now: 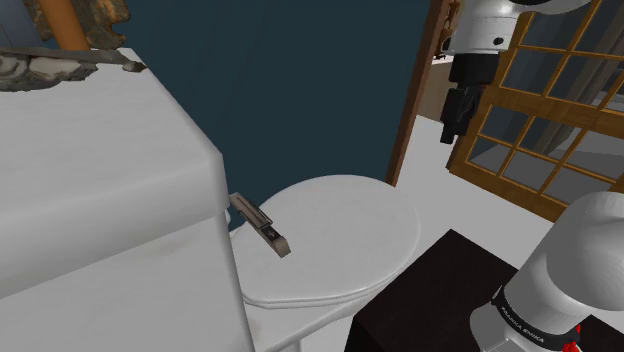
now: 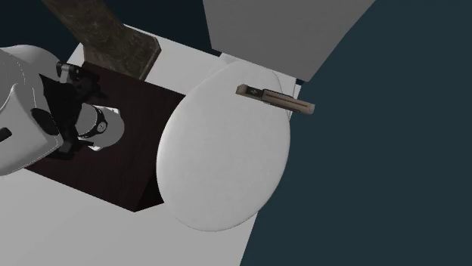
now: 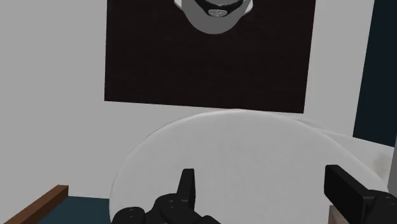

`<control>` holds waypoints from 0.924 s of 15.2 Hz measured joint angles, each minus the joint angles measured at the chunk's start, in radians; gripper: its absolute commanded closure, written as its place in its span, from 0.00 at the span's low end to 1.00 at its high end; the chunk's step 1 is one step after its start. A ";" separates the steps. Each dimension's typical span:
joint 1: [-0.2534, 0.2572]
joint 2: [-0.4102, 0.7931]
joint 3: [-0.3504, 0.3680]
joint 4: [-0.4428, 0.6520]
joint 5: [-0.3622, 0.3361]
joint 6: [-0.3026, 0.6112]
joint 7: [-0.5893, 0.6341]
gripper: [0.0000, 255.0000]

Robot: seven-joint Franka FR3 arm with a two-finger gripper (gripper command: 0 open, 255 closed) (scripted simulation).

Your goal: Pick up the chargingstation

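The chargingstation (image 1: 262, 226) is a slim brownish bar lying flat at the tank (image 1: 100, 200) end of the white toilet lid (image 1: 345, 235), well below the gripper (image 1: 452, 128) and off to one side. It looks stiff and light, maybe a bit slick, so I'd pinch it across the narrow width, mid-length. The gripper's fingers stand apart, holding nothing. The lid is smooth and domed. There's a dark blue wall (image 1: 300, 80) behind and a wooden lattice door (image 1: 545, 120) close by the gripper.

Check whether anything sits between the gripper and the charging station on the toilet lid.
Nothing visible does. The charging station lies at the back of the toilet lid, near the tank. The open gripper hangs well above the lid, with open space between.
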State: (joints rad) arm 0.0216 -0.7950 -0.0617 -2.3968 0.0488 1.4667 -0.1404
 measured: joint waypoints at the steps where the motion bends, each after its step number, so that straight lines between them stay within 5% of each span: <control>1: 0.000 0.000 0.000 0.000 0.000 0.000 0.000 0.00; 14: 0.062 0.310 0.181 0.012 0.091 0.337 0.182 0.00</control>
State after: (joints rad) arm 0.0840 -0.4849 0.1197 -2.3845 0.1401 1.8037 0.0420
